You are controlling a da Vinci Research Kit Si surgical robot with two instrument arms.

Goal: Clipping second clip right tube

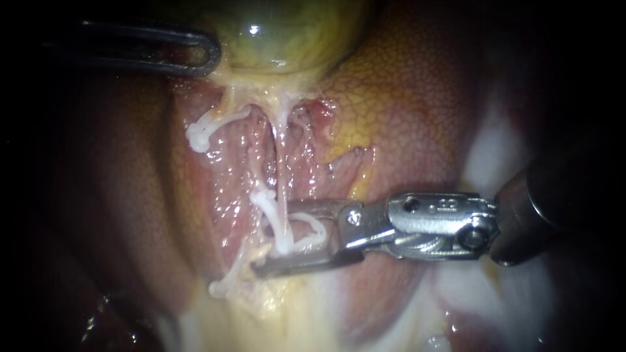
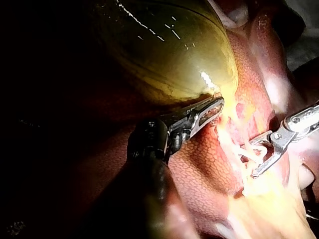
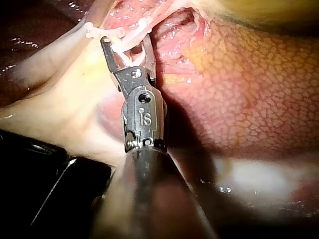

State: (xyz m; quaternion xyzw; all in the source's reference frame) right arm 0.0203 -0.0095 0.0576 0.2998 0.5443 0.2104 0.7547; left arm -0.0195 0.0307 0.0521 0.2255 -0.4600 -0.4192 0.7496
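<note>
The green gallbladder lies at the top, with pale tubes running down from it over the liver. My left instrument has dark jaws shut on tissue at the gallbladder's lower edge, as the left wrist view also shows. My right instrument comes in from the right, its jaws open on either side of the right tube. A white clip sits between them. Another white clip lies on that tube just above. In the right wrist view the jaws straddle white strands.
A white clip sits on the left tube, and another white piece lies lower down. Pale wet tissue spreads below the tubes. A dark shape lies beside my right instrument's shaft in its wrist view.
</note>
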